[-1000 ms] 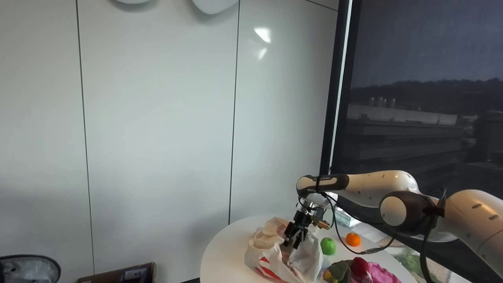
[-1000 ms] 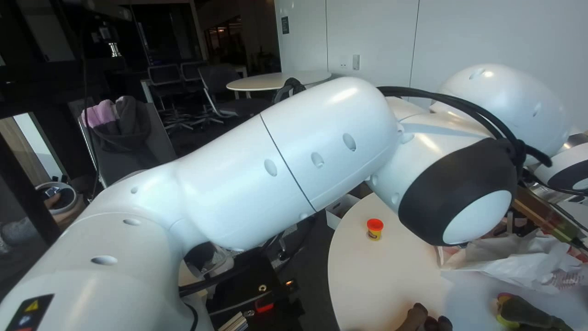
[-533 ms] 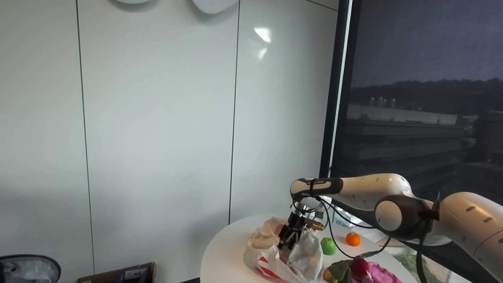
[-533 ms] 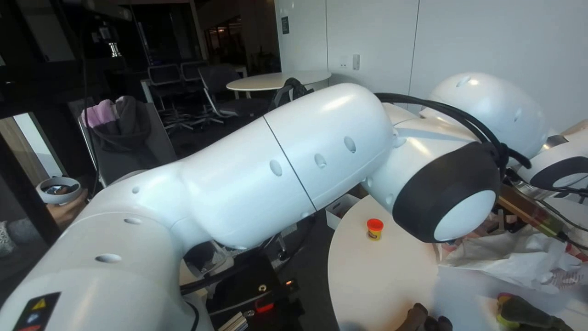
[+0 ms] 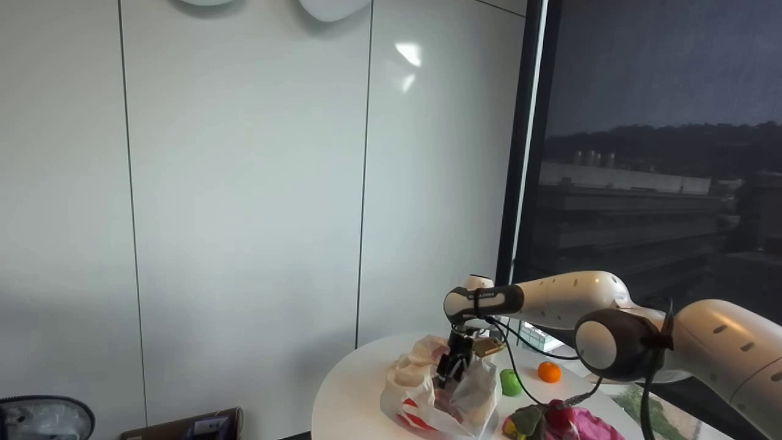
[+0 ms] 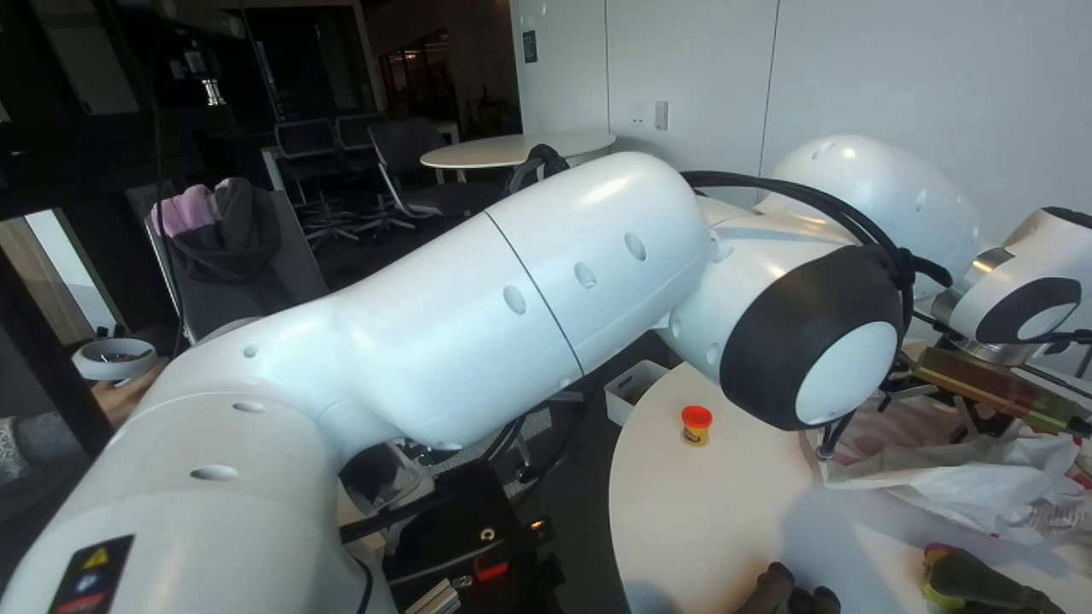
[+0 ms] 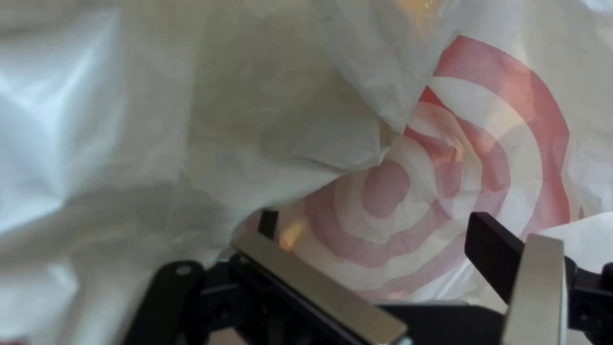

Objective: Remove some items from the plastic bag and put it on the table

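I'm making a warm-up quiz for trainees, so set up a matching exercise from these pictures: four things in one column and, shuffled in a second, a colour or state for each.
Things
1. plastic bag
2. small tub
3. fingers
4. table under the bag

Descriptions
A. spread apart
B. wrinkled, white, printed with red
C. smooth, round and white on top
D. red above, yellow below

Right pairs: 1-B; 2-D; 3-A; 4-C
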Tool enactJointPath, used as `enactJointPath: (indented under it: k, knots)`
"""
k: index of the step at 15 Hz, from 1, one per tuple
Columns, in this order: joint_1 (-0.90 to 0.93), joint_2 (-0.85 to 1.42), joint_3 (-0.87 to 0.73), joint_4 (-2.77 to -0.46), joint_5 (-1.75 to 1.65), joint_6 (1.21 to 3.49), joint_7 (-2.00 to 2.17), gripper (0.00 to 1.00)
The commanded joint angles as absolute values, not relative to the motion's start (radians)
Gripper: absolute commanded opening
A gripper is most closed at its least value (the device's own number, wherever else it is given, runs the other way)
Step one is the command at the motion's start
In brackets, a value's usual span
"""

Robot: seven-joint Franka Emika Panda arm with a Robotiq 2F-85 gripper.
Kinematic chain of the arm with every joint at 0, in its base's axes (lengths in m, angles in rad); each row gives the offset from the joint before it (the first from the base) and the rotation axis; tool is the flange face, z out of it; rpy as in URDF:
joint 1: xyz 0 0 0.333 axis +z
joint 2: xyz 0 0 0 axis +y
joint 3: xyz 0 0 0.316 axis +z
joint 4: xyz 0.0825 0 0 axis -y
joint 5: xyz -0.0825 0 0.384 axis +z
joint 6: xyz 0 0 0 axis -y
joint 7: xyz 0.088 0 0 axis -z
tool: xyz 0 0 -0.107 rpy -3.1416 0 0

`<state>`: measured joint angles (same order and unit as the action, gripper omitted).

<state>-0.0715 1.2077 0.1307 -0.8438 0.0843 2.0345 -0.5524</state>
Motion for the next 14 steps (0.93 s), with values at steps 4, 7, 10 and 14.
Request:
enactJointPath:
  k: [4, 7, 10, 14]
  knots:
    - [-0.02, 1.262, 0.06, -0.788, 0.003, 2.173, -0.531, 1.0]
    - [-0.007, 1.304, 0.05, -0.768, -0.042, 2.286, -0.484, 1.0]
    - [0.014, 1.338, 0.01, -0.754, -0.092, 2.433, -0.406, 1.0]
    - [0.049, 1.349, -0.076, -0.768, -0.099, 2.587, -0.29, 1.0]
